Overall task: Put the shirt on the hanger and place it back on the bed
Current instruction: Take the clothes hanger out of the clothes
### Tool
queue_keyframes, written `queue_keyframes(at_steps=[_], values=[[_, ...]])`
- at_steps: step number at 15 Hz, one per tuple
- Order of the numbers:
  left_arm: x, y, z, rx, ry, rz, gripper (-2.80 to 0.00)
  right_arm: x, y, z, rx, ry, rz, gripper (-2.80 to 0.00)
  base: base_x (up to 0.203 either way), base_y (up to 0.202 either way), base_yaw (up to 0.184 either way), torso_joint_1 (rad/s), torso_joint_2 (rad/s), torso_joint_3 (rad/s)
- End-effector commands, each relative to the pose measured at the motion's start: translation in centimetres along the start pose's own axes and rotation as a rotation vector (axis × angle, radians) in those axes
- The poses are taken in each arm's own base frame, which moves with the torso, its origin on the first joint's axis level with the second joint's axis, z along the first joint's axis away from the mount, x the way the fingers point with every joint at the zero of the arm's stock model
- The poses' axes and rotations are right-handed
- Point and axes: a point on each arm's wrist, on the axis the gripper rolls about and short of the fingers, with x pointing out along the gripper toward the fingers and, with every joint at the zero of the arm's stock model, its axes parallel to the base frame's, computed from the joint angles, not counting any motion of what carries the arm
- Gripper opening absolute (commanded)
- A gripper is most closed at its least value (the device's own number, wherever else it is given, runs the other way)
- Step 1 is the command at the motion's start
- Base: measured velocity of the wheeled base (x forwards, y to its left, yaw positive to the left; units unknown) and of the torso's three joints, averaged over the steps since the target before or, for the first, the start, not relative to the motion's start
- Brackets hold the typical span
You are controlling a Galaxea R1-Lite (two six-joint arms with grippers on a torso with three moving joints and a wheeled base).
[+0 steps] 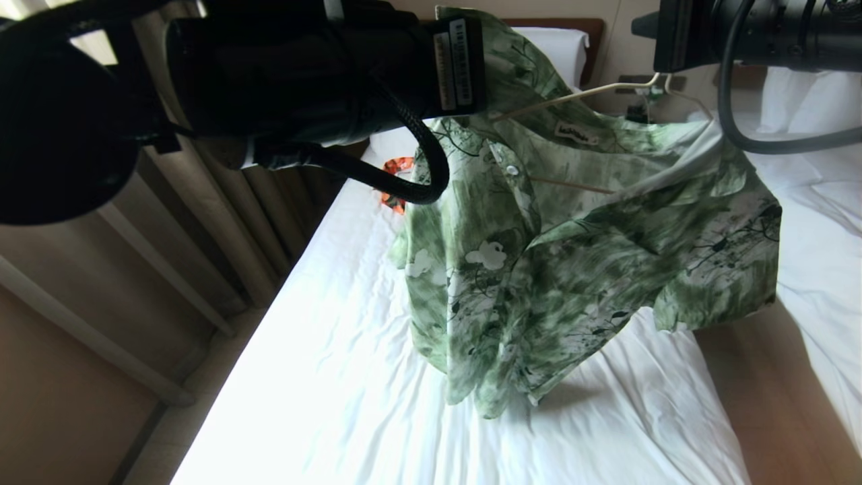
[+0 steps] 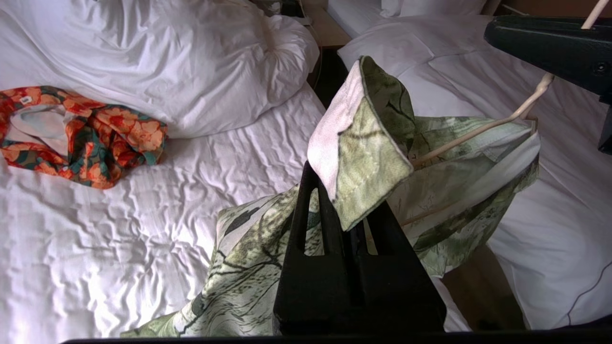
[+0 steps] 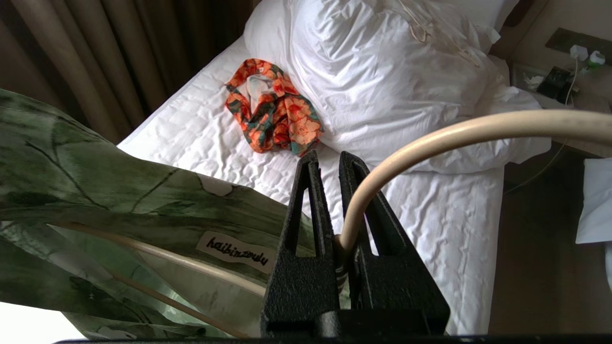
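Note:
The green and white shirt [image 1: 572,256] hangs in the air over the bed [image 1: 323,377], with its lower hem brushing the sheet. The cream hanger [image 1: 592,91] runs inside the collar, and one shoulder is draped over it. My left gripper [image 2: 344,191] is shut on a flap of the shirt's [image 2: 363,143] edge near the collar. In the head view my left arm [image 1: 303,67] hides those fingers. My right gripper [image 3: 330,162] is shut on the hanger [image 3: 430,138] at the base of its hook, above the shirt's neck label [image 3: 236,251].
An orange-and-green garment [image 3: 272,110] lies on the sheet beside the bulky white duvet [image 3: 382,71]. A second bed [image 1: 821,222] stands to the right across a strip of brown floor [image 1: 754,404]. Curtains [image 1: 202,222] hang on the left. A nightstand [image 3: 559,81] holds chargers.

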Motion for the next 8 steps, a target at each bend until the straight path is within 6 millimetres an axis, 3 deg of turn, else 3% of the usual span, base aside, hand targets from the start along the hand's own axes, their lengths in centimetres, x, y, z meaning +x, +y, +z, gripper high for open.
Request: queue_keyframes(at_steps=[1,8], values=[[1.48,-0.28,-0.69,0.008,0.015,0.004,-2.80,-0.11,0.03,0.06,0.000,-0.001,0.001,-2.80,0.000,0.000,0.000,0.000,0.00,0.000],[1.43,-1.15,-0.96,0.020,0.061,-0.017,-2.80,-0.06,0.10,0.01,0.001,0.001,0.003,-2.80,0.000,0.000,0.000,0.000,0.00,0.000]])
